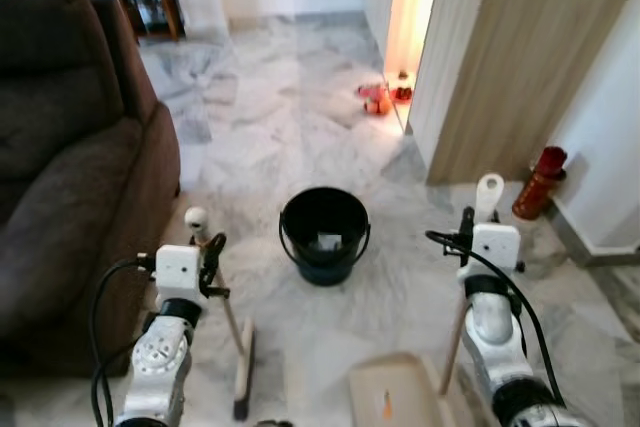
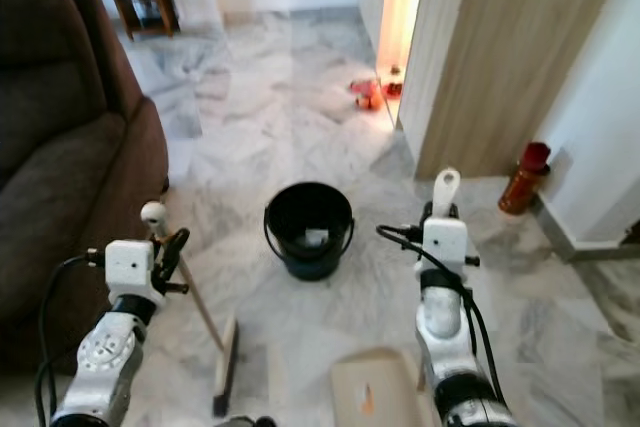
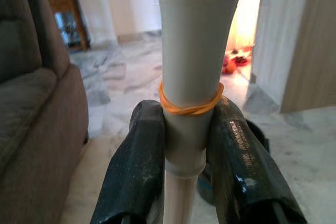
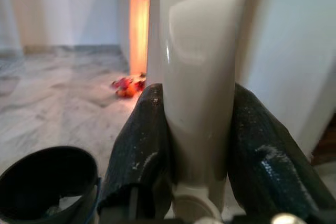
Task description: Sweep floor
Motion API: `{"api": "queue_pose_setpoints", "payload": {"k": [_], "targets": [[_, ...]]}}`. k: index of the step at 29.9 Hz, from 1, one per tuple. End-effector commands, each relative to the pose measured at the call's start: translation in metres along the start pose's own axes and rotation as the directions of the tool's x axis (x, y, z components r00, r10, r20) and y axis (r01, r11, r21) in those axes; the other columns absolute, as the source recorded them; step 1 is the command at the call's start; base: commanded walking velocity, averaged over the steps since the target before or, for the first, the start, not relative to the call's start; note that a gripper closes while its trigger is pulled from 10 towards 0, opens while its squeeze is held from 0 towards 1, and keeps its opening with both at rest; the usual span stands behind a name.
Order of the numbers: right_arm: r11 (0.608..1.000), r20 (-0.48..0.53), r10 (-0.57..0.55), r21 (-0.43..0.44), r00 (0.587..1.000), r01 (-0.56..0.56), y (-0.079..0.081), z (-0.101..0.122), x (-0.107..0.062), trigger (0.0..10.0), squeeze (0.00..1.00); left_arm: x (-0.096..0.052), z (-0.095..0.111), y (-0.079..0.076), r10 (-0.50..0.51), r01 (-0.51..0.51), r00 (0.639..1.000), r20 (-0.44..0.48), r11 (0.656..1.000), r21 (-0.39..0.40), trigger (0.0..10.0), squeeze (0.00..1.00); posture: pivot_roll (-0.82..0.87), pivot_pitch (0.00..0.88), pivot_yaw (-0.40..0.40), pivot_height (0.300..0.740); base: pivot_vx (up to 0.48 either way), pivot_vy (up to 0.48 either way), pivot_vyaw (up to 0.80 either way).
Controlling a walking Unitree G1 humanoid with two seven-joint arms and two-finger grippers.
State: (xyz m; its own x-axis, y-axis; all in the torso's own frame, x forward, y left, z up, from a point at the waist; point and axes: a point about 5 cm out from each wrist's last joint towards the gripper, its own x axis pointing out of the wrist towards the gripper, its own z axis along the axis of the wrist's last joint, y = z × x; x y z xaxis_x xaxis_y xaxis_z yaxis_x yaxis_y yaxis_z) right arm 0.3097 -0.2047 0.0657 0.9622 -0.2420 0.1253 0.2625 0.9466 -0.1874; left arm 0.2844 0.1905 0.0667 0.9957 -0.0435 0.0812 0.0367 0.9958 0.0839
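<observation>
I take the black bucket (image 1: pixel 324 234) as my landmark; it stands on the marble floor (image 1: pixel 270 117) straight ahead of me, with a pale scrap lying in its bottom.

To the left of the bucket and nearer to me, my left gripper (image 3: pixel 186 145) holds the broom (image 1: pixel 240 367). In the left wrist view both black fingers (image 3: pixel 137 171) are pressed tight against the cream handle, just below an orange rubber band (image 3: pixel 190 106) wrapped around it. The handle slants down from its rounded top end beside the gripper to the brush head, which rests on the floor closer to me than the bucket.

To the right of the bucket, at about the same nearness, my right gripper (image 4: pixel 197 145) is clamped on the dustpan handle (image 1: pixel 487 197). The right wrist view shows a finger on each side of the smooth cream shaft, touching it. The handle stands nearly upright, its looped top poking above the wrist. The tan dustpan (image 1: pixel 395 392) sits on the floor on my side of the bucket, between my two arms.

Left of the bucket is a brown sofa (image 1: pixel 70 147). Beyond the bucket, near a lit doorway, lie some small red objects (image 1: pixel 378 97). Right of the bucket, against the wall, stands a red canister (image 1: pixel 540 182).
</observation>
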Motion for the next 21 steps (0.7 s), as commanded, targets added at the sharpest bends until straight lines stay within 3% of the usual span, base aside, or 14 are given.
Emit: {"api": "queue_pose_setpoints", "payload": {"k": [1,11,21], "targets": [[1.0,0.034,0.013,0.003,0.999,-0.013,0.003,0.008,0.005,10.0,0.0,0.006,0.008,0.005,0.012,-0.013,0.999,0.037,1.0,0.021,10.0,0.0,0.1,0.0,0.005,0.74,0.0,0.0,0.0],[0.997,0.014,0.076,0.008,0.997,-0.076,0.013,0.012,0.013,10.0,0.0,0.016,0.011,0.008,0.023,-0.024,0.999,0.033,1.0,0.016,10.0,0.0,0.09,0.0,0.008,0.74,0.0,0.0,0.0],[0.993,0.046,0.106,0.051,0.993,-0.108,0.026,0.035,0.033,10.0,0.0,0.032,0.016,0.016,0.054,-0.053,0.998,0.03,0.999,-0.01,10.0,0.0,0.08,0.0,0.019,0.74,0.0,0.0,0.0]]}}
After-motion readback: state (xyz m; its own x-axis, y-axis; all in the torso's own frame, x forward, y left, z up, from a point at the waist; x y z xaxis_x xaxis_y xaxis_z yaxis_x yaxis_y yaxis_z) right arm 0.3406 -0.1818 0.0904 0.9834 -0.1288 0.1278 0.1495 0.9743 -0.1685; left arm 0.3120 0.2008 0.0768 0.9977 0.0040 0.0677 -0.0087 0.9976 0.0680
